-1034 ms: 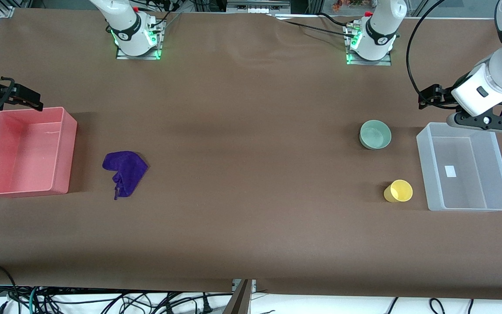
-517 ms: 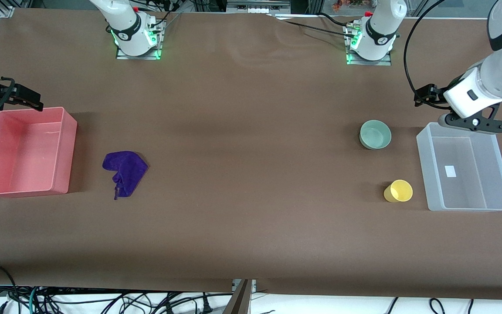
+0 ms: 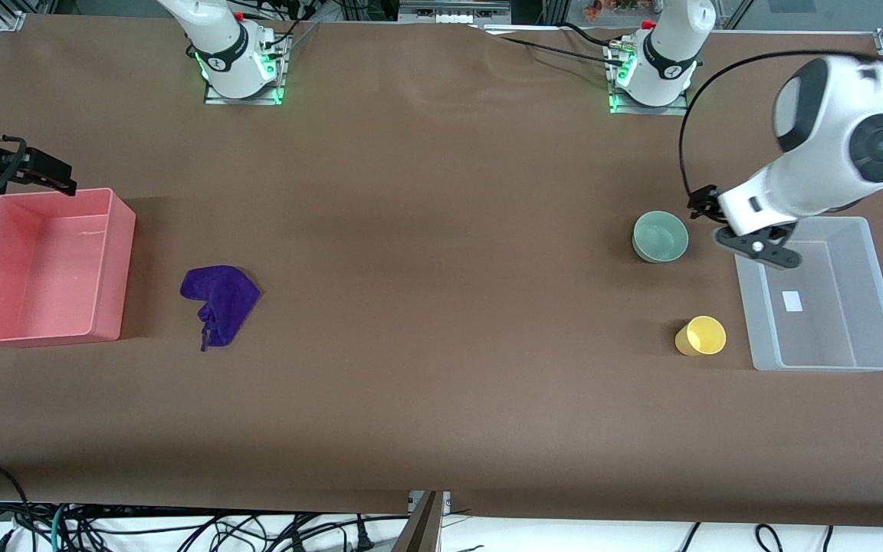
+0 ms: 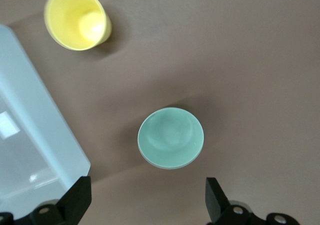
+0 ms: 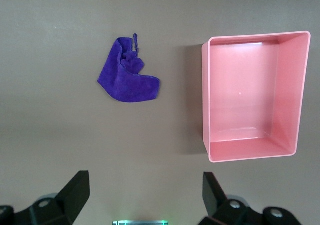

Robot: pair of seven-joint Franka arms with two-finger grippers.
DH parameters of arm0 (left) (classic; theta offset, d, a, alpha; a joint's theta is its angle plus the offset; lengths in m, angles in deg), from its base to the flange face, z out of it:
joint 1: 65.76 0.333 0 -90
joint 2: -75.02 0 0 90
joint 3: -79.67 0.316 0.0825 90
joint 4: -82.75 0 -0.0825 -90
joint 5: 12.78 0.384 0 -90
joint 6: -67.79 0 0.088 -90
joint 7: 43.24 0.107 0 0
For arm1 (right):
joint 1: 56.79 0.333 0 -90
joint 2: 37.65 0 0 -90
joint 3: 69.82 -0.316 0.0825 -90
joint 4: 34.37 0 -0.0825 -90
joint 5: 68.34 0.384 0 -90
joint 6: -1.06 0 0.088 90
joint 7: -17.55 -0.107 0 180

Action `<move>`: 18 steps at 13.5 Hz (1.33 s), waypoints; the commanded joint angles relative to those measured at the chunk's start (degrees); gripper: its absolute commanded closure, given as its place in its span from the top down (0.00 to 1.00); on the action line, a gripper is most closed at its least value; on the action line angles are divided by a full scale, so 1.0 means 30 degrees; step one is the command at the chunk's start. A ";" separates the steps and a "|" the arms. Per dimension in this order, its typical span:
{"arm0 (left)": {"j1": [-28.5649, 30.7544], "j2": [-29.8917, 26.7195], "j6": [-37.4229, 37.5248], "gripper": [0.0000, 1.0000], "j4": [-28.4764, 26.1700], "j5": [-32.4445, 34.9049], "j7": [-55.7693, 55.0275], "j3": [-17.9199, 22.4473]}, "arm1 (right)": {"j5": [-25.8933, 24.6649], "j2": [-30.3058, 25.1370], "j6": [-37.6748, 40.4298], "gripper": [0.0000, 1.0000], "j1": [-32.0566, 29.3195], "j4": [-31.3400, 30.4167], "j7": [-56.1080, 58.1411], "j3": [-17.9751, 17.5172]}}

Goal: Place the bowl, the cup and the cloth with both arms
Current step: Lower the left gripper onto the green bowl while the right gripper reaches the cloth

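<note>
The small glossy mint-green bowl [image 3: 661, 237] is resting upright on the brown table, just beside the clear plastic bin [image 3: 882, 307]. The small yellow plastic cup [image 3: 700, 336] is standing nearer the front camera than the bowl. The left gripper [image 4: 145, 197] is being lowered, released over the bowl's edge and the bin's corner. The deep purple fabric cloth [image 3: 218, 301] is lying crumpled beside the pink plastic bin [image 3: 116, 261]. The right gripper [image 5: 142, 192] is waiting, released, over the table near the pink bin.
</note>
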 commanded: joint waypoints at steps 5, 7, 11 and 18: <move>0.0424 0.2804 -1.0657 1.00 -0.5052 -0.0161 0.3525 0.0019 | -0.0001 0.1268 -0.0303 1.00 0.0831 0.0419 -0.0477 -0.0098; 0.1127 0.4154 -1.2097 0.97 -0.5023 -0.0161 0.4202 -0.0010 | -0.0061 0.1887 -0.0975 1.00 0.1126 0.0390 -0.0477 -0.0098; 0.1159 0.4775 -1.2338 0.00 -0.5023 -0.0161 0.5810 -0.0010 | -0.0090 0.4021 -0.2118 1.00 0.1566 0.0389 -0.0361 -0.0098; 0.1628 0.3462 -1.1553 0.00 -0.4555 -0.0190 1.0324 -0.0040 | -0.0177 0.6163 -0.4143 1.00 0.2123 0.0360 -0.0360 -0.0098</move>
